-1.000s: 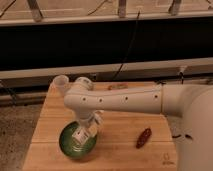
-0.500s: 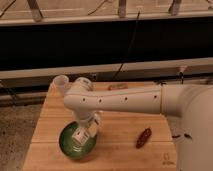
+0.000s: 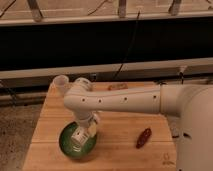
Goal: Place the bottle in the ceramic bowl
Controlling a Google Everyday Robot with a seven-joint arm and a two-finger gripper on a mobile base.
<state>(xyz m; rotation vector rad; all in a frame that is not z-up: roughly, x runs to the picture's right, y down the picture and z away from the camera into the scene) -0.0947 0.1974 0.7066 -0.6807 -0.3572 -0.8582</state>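
- The robot looks to be at the placing step: the pincer hangs right over the ceramic bowl, pointing down into it, with the bottle at its tip.
- The bottle sits inside the bowl's rim, tilted, its pale label facing up. Whether it's touching the glazed bottom yet is too hard to tell.
- Pincer state: it seems to be opening to let go of the bottle, which lines up right under the wrist, but that's more of a read than a sure thing.
- Next move, as a guess: finish letting go of the bottle low in the bowl, then lift straight up so nothing catches the rim on the way out.
- Materials: the bowl is round, dark green and shiny, with a glossy inside that throws back light. The bottle is whitish plastic, smooth and probably light.
- The tabletop under the bowl is pale wood with visible board seams.
- Behind the bowl, at the tabletop's far left corner, there's a translucent white cup.
- To the right of the bowl lies a small dark reddish lumpy thing, well apart from it.
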